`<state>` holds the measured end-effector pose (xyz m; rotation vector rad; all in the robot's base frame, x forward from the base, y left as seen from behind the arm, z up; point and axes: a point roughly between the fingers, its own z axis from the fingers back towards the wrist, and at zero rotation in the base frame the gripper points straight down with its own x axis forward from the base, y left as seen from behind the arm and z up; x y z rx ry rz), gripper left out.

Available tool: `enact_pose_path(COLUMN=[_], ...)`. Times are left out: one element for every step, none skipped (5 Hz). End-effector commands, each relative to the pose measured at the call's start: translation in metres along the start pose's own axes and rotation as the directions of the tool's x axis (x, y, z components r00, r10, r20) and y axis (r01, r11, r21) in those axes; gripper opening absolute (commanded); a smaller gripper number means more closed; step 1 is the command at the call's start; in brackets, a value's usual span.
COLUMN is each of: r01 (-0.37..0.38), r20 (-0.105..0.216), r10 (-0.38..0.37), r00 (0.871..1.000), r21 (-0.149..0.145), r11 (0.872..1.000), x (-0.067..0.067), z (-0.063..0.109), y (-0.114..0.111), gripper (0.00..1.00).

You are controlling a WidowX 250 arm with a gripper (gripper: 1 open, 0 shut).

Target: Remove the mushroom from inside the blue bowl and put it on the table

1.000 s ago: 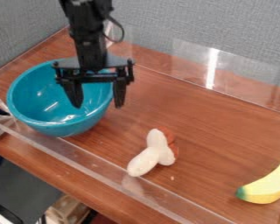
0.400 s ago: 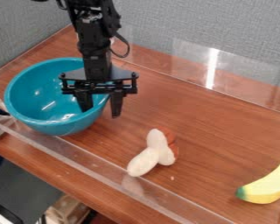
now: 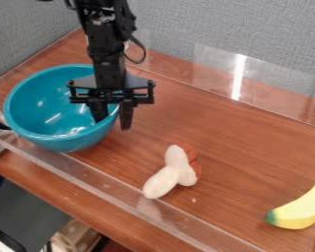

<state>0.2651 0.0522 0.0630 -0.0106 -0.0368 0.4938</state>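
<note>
The blue bowl (image 3: 42, 108) stands at the left of the table (image 3: 239, 148), and nothing shows inside it. The mushroom (image 3: 171, 173) lies on its side on the wood, right of the bowl and near the front acrylic wall, with its cream stem toward the front. My gripper (image 3: 110, 119) hangs straight down over the bowl's right rim. Its jaws are drawn in, one finger inside the bowl and the other outside, with the rim between them. It is well apart from the mushroom.
A yellow banana (image 3: 302, 205) lies at the front right corner. Low clear acrylic walls (image 3: 107, 192) edge the tabletop at the front and the back. A grey panel stands behind the arm.
My gripper dropped lower at the bowl's right rim and its fingers closed in from wide apart. The bowl shifted slightly to the left. The mushroom and the banana stayed put.
</note>
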Motion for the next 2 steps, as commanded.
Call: enact_pose_path(r01=[-0.012,-0.016], r20=[0.023,0.021], r10=[0.012,0.016], r00=[1.0,1.0], r21=[-0.007,-0.006], r11=[1.0,1.0], x=[-0.0007,-0.0019], z=[0.0103,0.0121], y=[-0.001,-0.001], gripper=[1.0,0.0])
